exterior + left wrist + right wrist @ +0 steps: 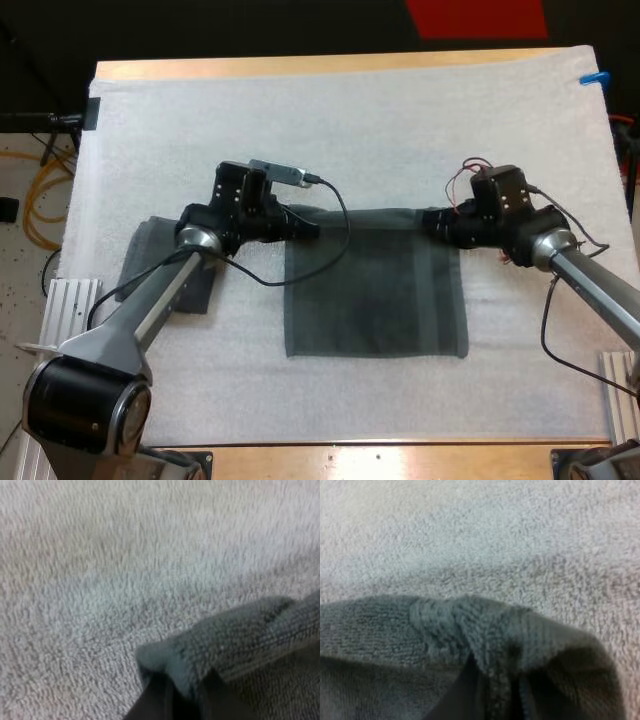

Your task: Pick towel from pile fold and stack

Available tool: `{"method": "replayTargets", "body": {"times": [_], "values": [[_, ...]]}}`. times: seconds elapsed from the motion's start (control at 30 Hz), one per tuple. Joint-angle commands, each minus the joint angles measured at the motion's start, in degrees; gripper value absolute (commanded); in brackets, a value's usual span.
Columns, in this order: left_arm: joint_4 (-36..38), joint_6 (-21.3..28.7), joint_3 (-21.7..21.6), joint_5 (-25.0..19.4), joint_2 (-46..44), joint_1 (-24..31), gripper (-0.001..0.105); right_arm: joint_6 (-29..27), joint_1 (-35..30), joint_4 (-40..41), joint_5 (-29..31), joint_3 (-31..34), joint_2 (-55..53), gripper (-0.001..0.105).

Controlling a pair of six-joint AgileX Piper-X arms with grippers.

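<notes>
A dark grey-green towel [375,295] lies spread flat in the middle of the white mat [340,120]. My left gripper [308,228] is shut on its far left corner; in the left wrist view the towel corner [200,652] bunches between my fingers [152,700]. My right gripper [432,222] is shut on the far right corner, and the right wrist view has the towel's edge [470,625] puckered over my fingertips [460,692]. A second dark towel [150,255], folded, lies at the left under my left arm.
The mat covers most of the wooden table [300,66]. Open mat lies beyond the towel toward the far side and in front of it toward the near edge [380,455].
</notes>
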Motion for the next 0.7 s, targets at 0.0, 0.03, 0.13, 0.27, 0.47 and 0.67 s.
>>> {"method": "replayTargets", "body": {"times": [0.0, 0.03, 0.13, 0.27, 0.47, 0.67], "values": [[-1.38, 0.27, -0.2, 0.54, -0.36, 0.51, 0.005, 0.0, -0.76, -1.21, -0.39, -0.69, 0.01, 0.002], [-1.49, 0.55, -0.2, 0.69, -0.36, 0.67, 0.007, 0.0, -0.83, -1.86, -0.54, -0.69, 0.1, 0.004], [-2.77, 1.58, -0.2, 1.3, -0.36, 0.79, 0.022, 0.57, -1.0, -4.51, -2.51, -0.83, 0.19, 0.028], [-4.01, 1.58, -0.72, 3.24, -0.36, 0.78, 0.04, 0.26, -1.23, -5.9, -3.0, -2.73, 0.19, 0.071], [-4.0, 2.58, -3.67, 4.47, -3.32, 0.79, 0.039, -4.52, -1.23, -4.82, -3.23, -7.99, -0.74, 0.073], [-3.15, 5.98, -4.15, 4.47, -11.92, 0.79, 0.04, -9.97, -1.23, 0.17, -2.89, -10.81, -6.29, 0.071]]}}
